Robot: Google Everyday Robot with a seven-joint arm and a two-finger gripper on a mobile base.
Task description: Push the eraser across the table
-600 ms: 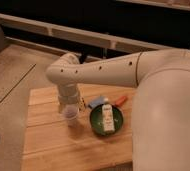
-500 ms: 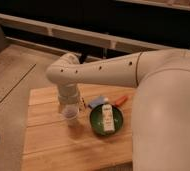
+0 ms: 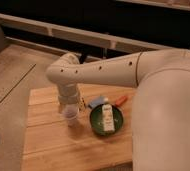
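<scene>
The gripper (image 3: 70,106) hangs at the desk's (image 3: 53,145) left, just above a cup (image 3: 70,119), unmoved. Its state cannot be told.

The table (image 3: 53,140) was pale matt wood with plank seams; the arm (image 3: 103,72) wore smooth white plastic (faintly glossy), its gripper (image 3: 70,106) low over the pale cup (image 3: 71,119).

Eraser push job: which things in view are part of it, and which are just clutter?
Job: table; pincer, low under the arm, just above the cup; eraser, the light blue block.
Clutter: cup; green bowl holding a white box; orange item.
</scene>
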